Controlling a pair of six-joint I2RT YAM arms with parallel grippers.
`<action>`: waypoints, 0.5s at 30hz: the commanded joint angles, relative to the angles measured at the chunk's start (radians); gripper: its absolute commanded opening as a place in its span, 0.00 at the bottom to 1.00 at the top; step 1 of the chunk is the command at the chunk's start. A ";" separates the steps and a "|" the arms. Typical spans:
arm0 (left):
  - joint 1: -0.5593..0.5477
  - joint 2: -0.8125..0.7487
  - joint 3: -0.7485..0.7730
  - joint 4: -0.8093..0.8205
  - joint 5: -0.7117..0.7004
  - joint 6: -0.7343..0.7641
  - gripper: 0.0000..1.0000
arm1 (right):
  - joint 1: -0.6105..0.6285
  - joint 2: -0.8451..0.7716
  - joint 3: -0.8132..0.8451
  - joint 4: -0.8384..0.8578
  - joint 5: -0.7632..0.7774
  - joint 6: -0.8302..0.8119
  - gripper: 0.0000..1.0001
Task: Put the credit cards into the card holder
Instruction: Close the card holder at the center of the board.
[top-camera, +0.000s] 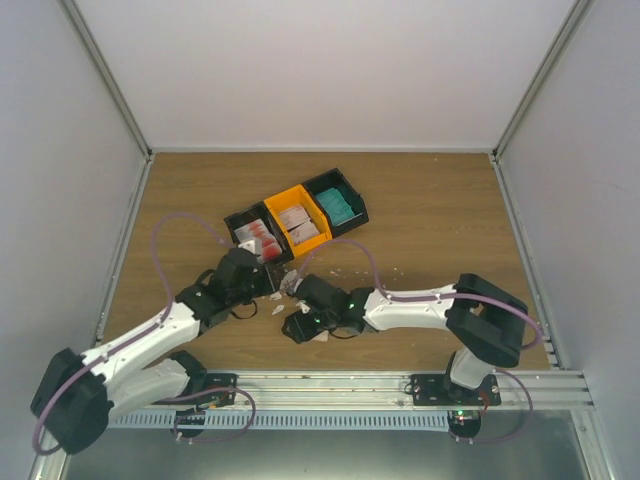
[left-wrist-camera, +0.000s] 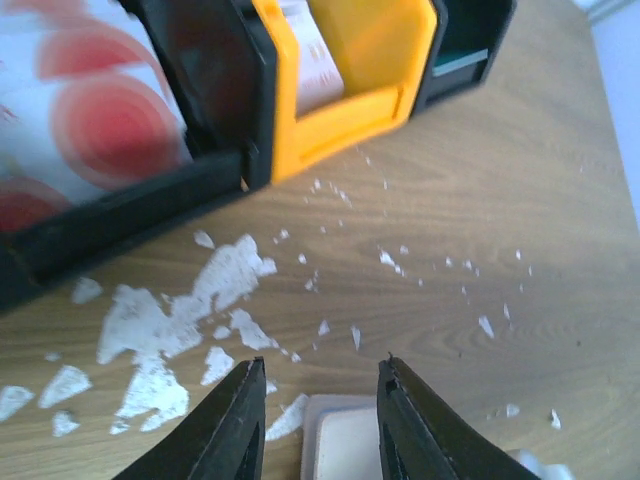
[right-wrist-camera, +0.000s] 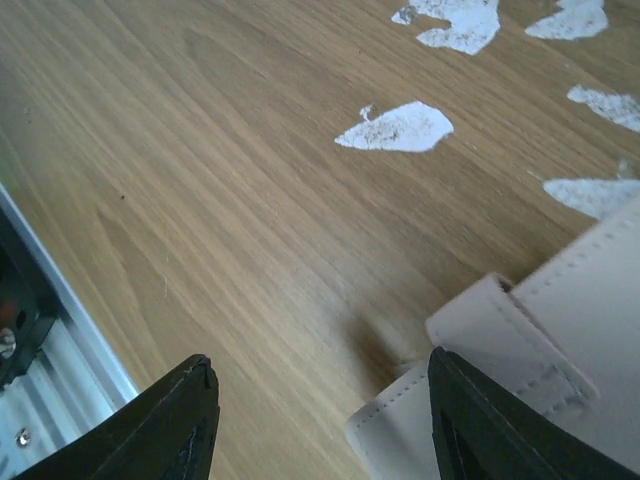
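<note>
1. The left hand (left-wrist-camera: 320, 365), fingers parted and grasping nothing, hovers above the desk, off to the side of the card holder (left-wrist-camera: 345, 445), near the bins (left-wrist-camera: 340, 120).
2. The right hand (right-wrist-camera: 322, 360), spread and empty, should steady the holder's corner.
3. The credit cards (top-camera: 297, 222) lie in the bins; feed one in flat.

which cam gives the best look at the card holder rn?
Right wrist: the card holder fills the lower right, stitching and tab clear. Left wrist catches only what looks like its pale edge at the bottom. Top external: can't make it out.
</note>
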 joint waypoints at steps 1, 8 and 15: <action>0.033 -0.099 -0.021 -0.075 -0.128 -0.027 0.35 | 0.024 0.066 0.065 -0.035 0.047 -0.057 0.59; 0.057 -0.116 -0.042 -0.075 -0.095 -0.028 0.37 | 0.040 0.121 0.097 -0.038 -0.036 -0.116 0.64; 0.067 -0.101 -0.032 -0.066 -0.074 -0.014 0.39 | 0.043 0.101 0.076 -0.027 -0.061 -0.124 0.67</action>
